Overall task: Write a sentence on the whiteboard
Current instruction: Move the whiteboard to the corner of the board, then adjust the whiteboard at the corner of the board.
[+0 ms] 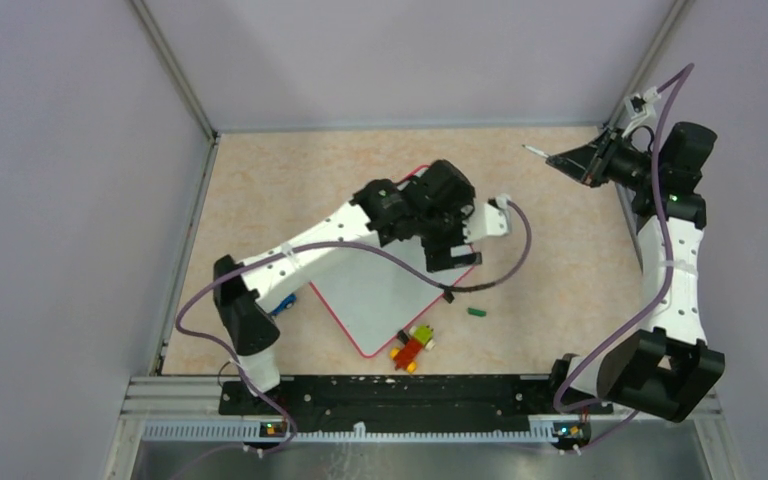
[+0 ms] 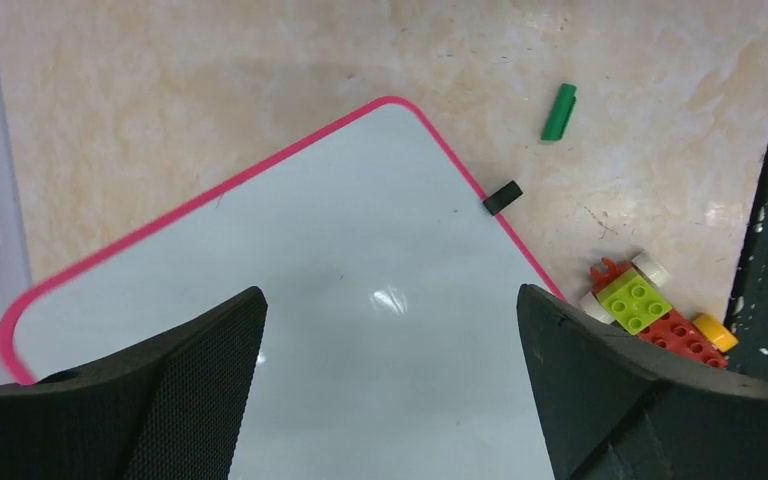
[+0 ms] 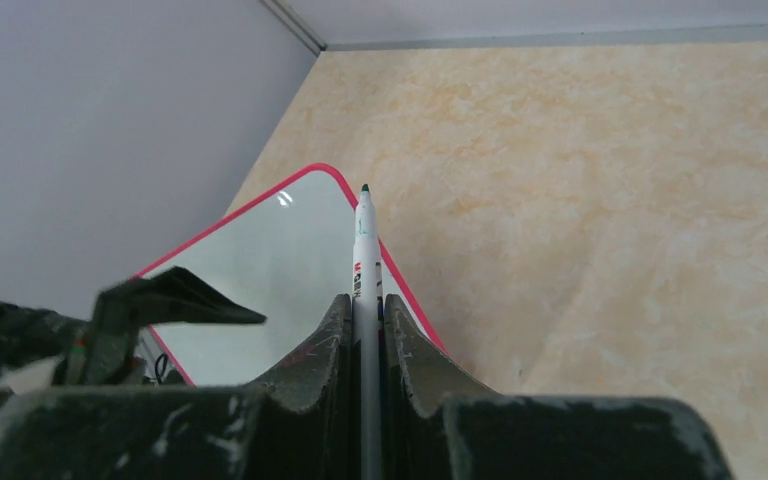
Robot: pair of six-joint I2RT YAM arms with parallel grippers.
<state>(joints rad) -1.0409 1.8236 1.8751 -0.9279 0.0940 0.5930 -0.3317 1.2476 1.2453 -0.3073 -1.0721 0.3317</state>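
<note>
- whiteboard (image 1: 380, 300) lies flat on the counter (image 1: 580, 260) near its middle, turned at an angle, its pink rim showing.
- left tool (image 2: 388, 300) hangs over the board, its jaws spread wide and gripping nothing.
- right tool (image 3: 365, 310) is clamped on a marker (image 3: 365, 230) with its tip bare, raised at the far right, well apart from the board.
- a toy of coloured blocks (image 2: 650, 310) sits just beside the board's edge, with a green cap (image 2: 559, 112) near it.
</note>
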